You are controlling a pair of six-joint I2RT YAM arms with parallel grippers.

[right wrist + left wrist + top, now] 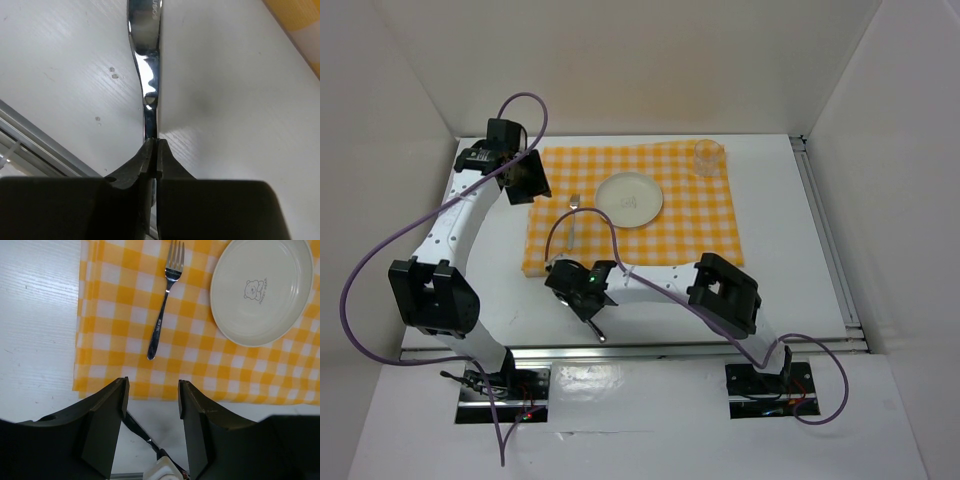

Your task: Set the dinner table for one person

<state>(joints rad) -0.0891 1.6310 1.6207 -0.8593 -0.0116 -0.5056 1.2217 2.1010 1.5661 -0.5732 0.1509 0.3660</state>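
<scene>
A yellow-and-white checked cloth [700, 230] lies on the white dinner table [780, 260]. On it are a cream plate [629, 198] with a bear print, a fork [574, 203] to its left and a clear glass [708, 158] at the far right corner. My right gripper [592, 312] is shut on a silver knife [145, 60], held flat just above the bare table [240, 100] in front of the cloth's near left corner. My left gripper [532, 185] is open and empty, above the cloth's left side. Its wrist view shows the fork [162, 315], plate [260, 290] and knife [136, 427].
White walls enclose the table on the left, back and right. A metal rail [830, 230] runs along the right side and another along the near edge [650, 350]. Purple cables loop over both arms.
</scene>
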